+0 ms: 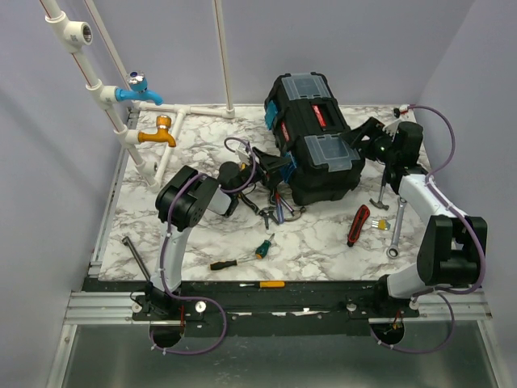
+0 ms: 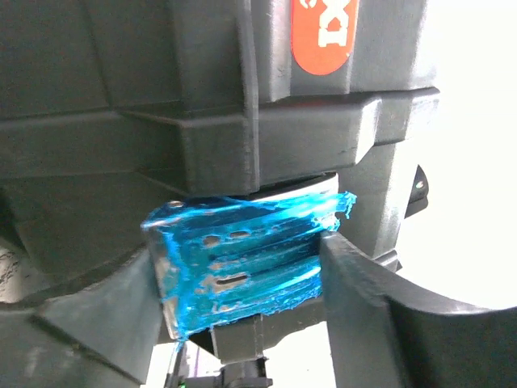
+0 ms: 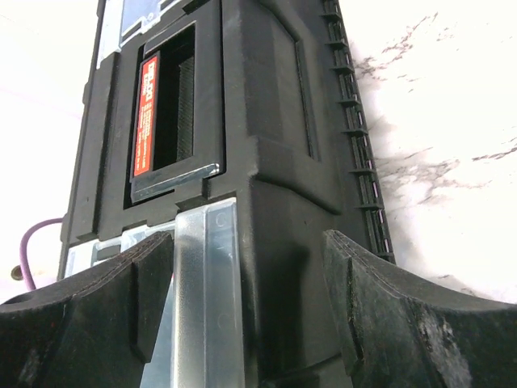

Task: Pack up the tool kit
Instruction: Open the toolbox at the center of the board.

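Top external: your toolbox (image 1: pixel 319 149) sits shut on tabletop (image 1: pixel 323 250), wrench (image 1: pixel 397 229) and screwdriver (image 1: pixel 264 246) lying outside. Your left pincer (image 2: pixel 242 283) clamps teal latch (image 2: pixel 242 246); right pincer (image 3: pixel 250 299) spread apart at toolbox end.

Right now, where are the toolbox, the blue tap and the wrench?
toolbox (image 1: pixel 317 139), top external view, on its black lid.
blue tap (image 1: pixel 132 93), top external view, on its blue body.
wrench (image 1: pixel 397 228), top external view, on its silver shaft.

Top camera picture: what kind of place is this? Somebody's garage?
More likely a robot practice lab, I think: a left arm and right arm bolted to a marble-patterned table, with workshop props, a black toolbox, loose tools and taps on white pipes.
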`<state>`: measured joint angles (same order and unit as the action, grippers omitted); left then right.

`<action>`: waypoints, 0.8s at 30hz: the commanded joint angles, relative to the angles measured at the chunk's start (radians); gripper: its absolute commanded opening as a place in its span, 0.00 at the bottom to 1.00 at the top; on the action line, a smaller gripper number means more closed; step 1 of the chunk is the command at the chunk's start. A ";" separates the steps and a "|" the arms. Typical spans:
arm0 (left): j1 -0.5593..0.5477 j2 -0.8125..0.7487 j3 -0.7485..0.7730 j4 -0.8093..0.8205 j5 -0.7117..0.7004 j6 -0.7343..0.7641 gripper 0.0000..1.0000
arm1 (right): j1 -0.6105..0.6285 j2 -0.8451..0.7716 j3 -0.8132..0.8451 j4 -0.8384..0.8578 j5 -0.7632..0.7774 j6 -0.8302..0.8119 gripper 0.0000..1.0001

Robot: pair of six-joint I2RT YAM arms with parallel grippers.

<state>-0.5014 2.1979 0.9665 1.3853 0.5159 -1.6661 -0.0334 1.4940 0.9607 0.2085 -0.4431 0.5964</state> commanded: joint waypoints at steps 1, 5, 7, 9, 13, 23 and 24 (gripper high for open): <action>-0.025 -0.039 0.036 0.061 0.000 0.022 0.57 | 0.040 0.070 -0.080 -0.191 -0.024 -0.022 0.78; -0.025 -0.067 0.039 0.031 -0.004 0.057 0.32 | 0.041 0.059 -0.079 -0.198 -0.020 -0.031 0.76; -0.026 -0.059 0.052 0.032 -0.011 0.042 0.11 | 0.041 0.058 -0.080 -0.197 -0.022 -0.033 0.76; -0.026 -0.054 0.073 0.005 -0.003 0.032 0.00 | 0.040 0.057 -0.078 -0.201 -0.015 -0.039 0.76; -0.031 -0.045 0.091 -0.005 -0.010 0.033 0.00 | 0.047 0.058 -0.077 -0.207 0.006 -0.053 0.76; -0.018 -0.150 0.019 -0.179 -0.006 0.169 0.97 | 0.050 0.033 -0.060 -0.258 0.067 -0.082 0.77; -0.011 -0.165 0.002 -0.206 -0.008 0.182 0.99 | 0.051 0.032 -0.060 -0.258 0.069 -0.081 0.77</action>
<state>-0.4885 2.1254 1.0119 1.3132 0.5091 -1.6417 -0.0422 1.4841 0.9550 0.2382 -0.3260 0.5816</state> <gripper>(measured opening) 0.518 0.767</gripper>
